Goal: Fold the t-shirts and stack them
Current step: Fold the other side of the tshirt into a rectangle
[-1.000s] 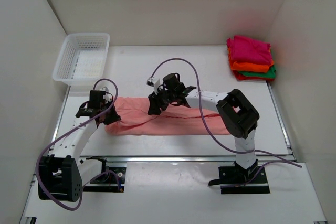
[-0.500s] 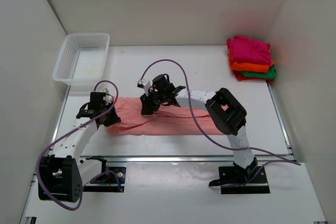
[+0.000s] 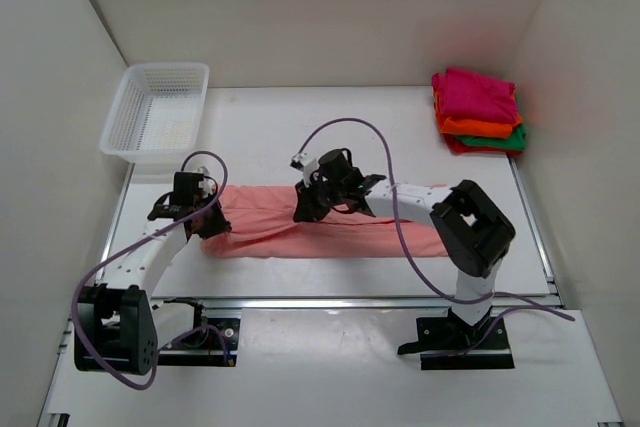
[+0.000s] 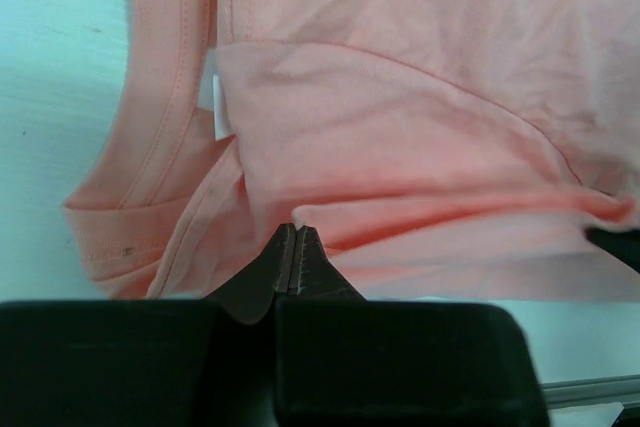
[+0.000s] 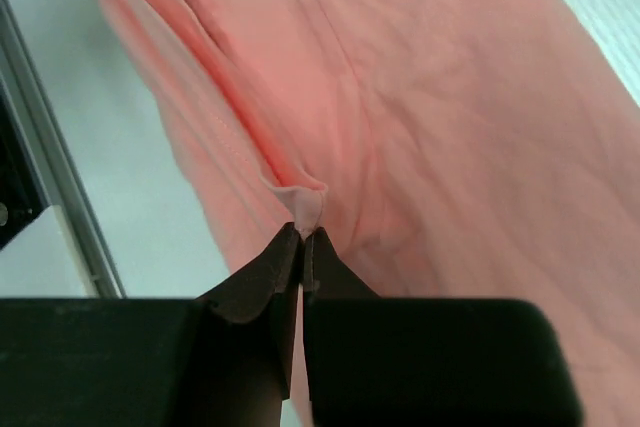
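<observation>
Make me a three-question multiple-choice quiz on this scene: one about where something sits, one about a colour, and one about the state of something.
1. Where is the white mesh basket?
A. At the far left corner of the table
B. At the near right edge
C. On top of the folded clothes

2. Which colour lies on top of the stack of folded t-shirts?
A. Green
B. Orange
C. Magenta

3. The right gripper at the salmon-pink t-shirt is:
A. Wide open above the cloth
B. Shut on a pinch of the cloth
C. Shut on the basket's rim

Answers:
1. A: the top view shows the basket far left, by the wall.
2. C: the magenta t-shirt tops the orange and green ones.
3. B: the right wrist view shows the fingers closed with a fold of cloth between the tips.
</observation>
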